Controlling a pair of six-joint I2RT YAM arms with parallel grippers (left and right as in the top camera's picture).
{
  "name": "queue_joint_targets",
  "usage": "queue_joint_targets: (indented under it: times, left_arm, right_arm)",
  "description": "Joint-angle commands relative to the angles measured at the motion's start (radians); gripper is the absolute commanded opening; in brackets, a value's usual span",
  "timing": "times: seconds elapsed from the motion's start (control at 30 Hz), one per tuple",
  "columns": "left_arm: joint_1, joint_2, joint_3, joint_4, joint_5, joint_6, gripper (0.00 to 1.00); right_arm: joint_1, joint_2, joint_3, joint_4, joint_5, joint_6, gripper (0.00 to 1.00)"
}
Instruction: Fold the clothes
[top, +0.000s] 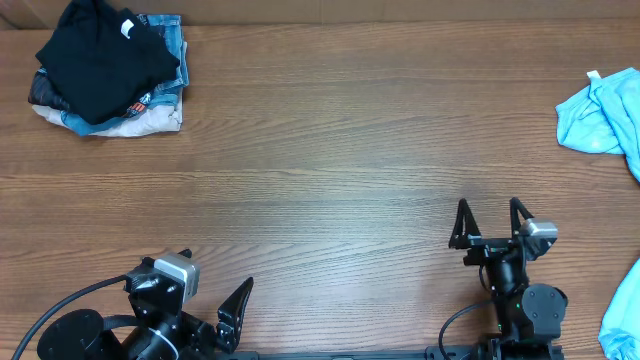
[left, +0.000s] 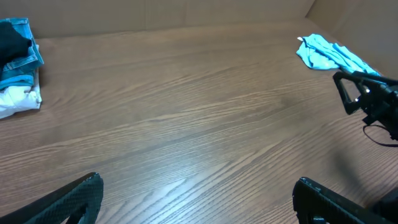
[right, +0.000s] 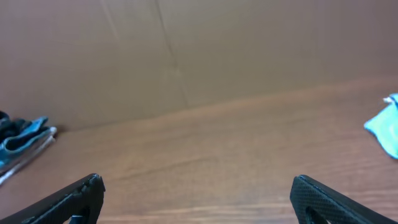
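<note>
The clothes, a plain black T-shirt (top: 100, 55) with a small white tag, lie folded on top of a pile at the table's far left corner. In the left wrist view only a sliver of the black T-shirt (left: 12, 40) shows at the left edge. My left gripper (top: 215, 280) (left: 198, 183) rests open near the front left edge, nothing between its fingers. My right gripper (top: 489, 208) (right: 196, 180) stands open at the front right, pointing toward the back, also empty. Both are far from the shirt.
Under the black shirt the pile (top: 150, 105) (left: 18, 81) (right: 25, 140) holds denim, a white piece and a printed dark shirt. A crumpled light blue garment (top: 605, 120) (left: 326, 53) (right: 385, 124) lies at the far right, and another light blue piece (top: 625, 310) sits at the right front edge.
</note>
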Motion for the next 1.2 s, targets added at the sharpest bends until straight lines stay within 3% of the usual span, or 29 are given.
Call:
queue_joint_targets:
  times: [0.0,1.0,1.17]
  left_arm:
    - [-0.006,-0.004,0.0,0.001,0.008,0.009,1.0]
    - [-0.006,-0.004,0.0,0.0,0.007,0.009,1.0]
    - [-0.006,-0.005,0.0,-0.06,-0.006,0.008,1.0]
  right_arm:
    - [0.005,-0.012,-0.01,0.005,0.016,0.01,1.0]
    - [0.005,-0.012,-0.01,0.005,0.016,0.01,1.0]
    - [0.005,-0.012,-0.01,0.005,0.016,0.01,1.0]
